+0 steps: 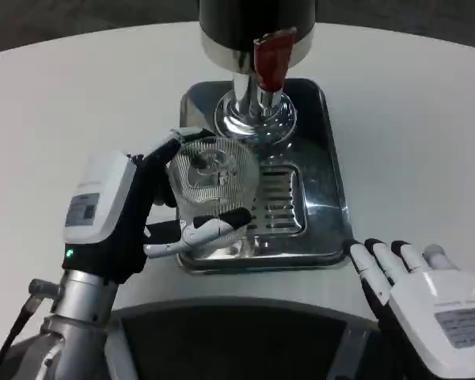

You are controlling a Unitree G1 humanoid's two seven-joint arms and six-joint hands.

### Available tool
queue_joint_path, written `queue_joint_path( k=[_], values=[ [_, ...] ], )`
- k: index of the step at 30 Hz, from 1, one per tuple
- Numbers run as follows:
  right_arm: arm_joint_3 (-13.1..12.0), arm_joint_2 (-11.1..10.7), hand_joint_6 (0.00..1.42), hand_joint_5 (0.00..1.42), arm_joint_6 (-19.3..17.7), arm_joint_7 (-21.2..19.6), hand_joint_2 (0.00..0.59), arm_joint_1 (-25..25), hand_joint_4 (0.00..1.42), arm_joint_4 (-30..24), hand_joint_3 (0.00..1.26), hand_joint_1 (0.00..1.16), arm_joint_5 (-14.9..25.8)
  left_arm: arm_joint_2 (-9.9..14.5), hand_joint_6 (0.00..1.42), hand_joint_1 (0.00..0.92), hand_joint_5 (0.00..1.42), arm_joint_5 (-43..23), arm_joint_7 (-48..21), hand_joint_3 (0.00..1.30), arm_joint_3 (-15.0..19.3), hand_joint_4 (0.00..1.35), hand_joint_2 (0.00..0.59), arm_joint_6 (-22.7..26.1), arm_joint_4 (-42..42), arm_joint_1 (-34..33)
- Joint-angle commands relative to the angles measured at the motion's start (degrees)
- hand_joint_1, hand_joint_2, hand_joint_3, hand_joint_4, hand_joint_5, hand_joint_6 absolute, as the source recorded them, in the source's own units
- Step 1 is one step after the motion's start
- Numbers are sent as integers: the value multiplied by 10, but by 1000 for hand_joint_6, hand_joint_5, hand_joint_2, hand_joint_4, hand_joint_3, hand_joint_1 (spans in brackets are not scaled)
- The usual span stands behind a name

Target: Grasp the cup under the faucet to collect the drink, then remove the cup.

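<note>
Gripping now, left to right:

left hand (134, 214): wrapped round the cup from its left side. One finger curls over the far rim, another lies along the near side. White back faces up and left.

cup (215, 176): clear ribbed plastic, upright, mouth toward the camera. Held above the left part of the tray, inside the left hand's fingers. Round, so no long axis across the table; its axis runs vertical. Contents hard to read through the glare. I cannot tell whether any drink is in it.

key relation: cup lies just near and left of the faucet (257, 119), not squarely under it. Rim looks close to the chrome base, maybe touching; can't confirm. My read: the next move is a short shift away and to the right to centre the mouth under the outlet.

tray (321, 198): polished steel, slotted grate in the middle of the near half, reflections everywhere.

lever (271, 57): red, on the front of the black dispenser (257, 20), above the faucet. Nothing touching it.

right hand (427, 293): held above the table near the tray's near-right corner, fingers straight and apart, holding nothing. Well apart from the cup, and the farther hand from the lever.

risk: thin cup probably flexes under grip; squeeze too hard and it could deform or pop loose.
</note>
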Motion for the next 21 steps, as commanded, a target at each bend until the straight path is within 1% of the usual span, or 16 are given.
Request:
queue_joint_path(
  k=[1, 8, 13, 17, 21],
  values=[
    [-3, 9, 0, 0, -13, -10, 253, 21, 0, -18, 0, 669, -3, -3, 1010, 470, 987, 19, 55, 904, -23, 1142, 321, 11, 73, -56],
    [-14, 19, 0, 0, -27, -25, 253, 49, 0, -29, 0, 669, 6, -16, 1024, 463, 998, 24, 99, 904, -61, 1142, 319, 32, 166, -121],
    [-23, 24, 0, 0, -37, -38, 253, 63, 0, -29, 0, 669, 16, -28, 1026, 462, 999, 20, 123, 904, -82, 1129, 319, 46, 209, -152],
    [-30, 27, 0, 0, -44, -45, 253, 69, 0, -29, 0, 669, 23, -45, 1027, 461, 999, 15, 145, 904, -94, 1129, 319, 65, 235, -175],
    [-43, 28, 0, 0, -51, -51, 253, 79, 0, -29, 0, 669, 35, -68, 1027, 461, 999, 10, 161, 904, -104, 1129, 319, 83, 259, -199]
  ],
)
